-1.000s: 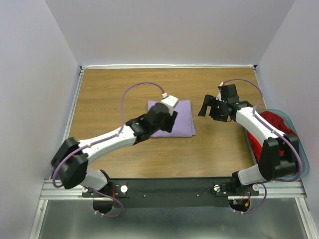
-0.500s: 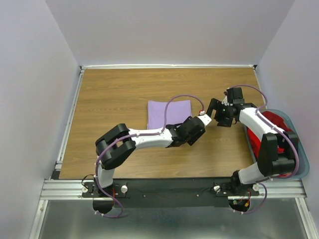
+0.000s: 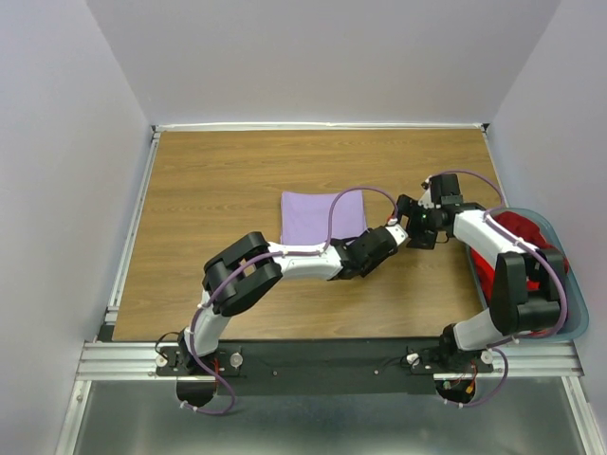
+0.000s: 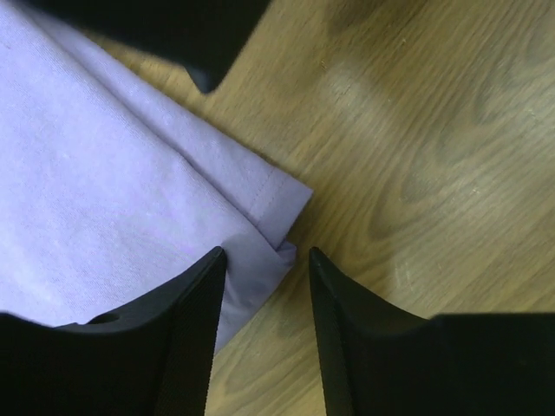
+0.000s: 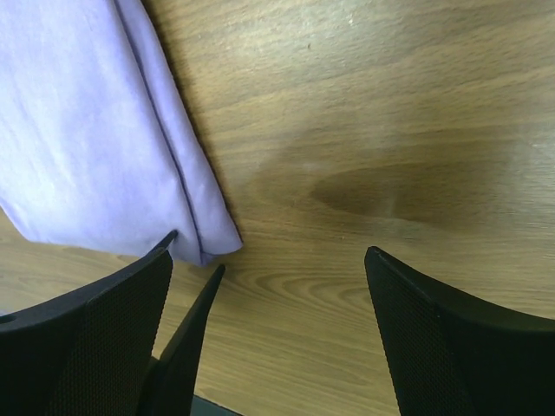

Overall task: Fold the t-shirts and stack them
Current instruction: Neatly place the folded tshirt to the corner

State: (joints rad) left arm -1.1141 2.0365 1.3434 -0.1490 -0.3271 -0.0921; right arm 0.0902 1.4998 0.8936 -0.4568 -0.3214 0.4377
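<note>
The lavender t-shirt (image 3: 321,215) lies folded flat mid-table. My left gripper (image 3: 379,248) reaches across to its near right corner. In the left wrist view that corner (image 4: 260,225) sits between the open fingers of the left gripper (image 4: 264,256), and the left finger touches the cloth. My right gripper (image 3: 410,230) hovers just right of the same corner, jaws wide open over bare wood in the right wrist view (image 5: 269,253), with the lavender t-shirt (image 5: 87,130) at upper left. The red t-shirt (image 3: 517,235) lies bunched in the basket, partly hidden by the right arm.
A teal-grey basket (image 3: 572,294) stands at the table's right edge. Both grippers crowd the same corner; a dark finger of the other gripper (image 5: 195,321) shows in the right wrist view. Bare wood (image 3: 209,190) lies left of the shirt.
The left arm has swung from over the shirt to its near right corner, and its jaws have narrowed. The right gripper has come down toward that corner.
</note>
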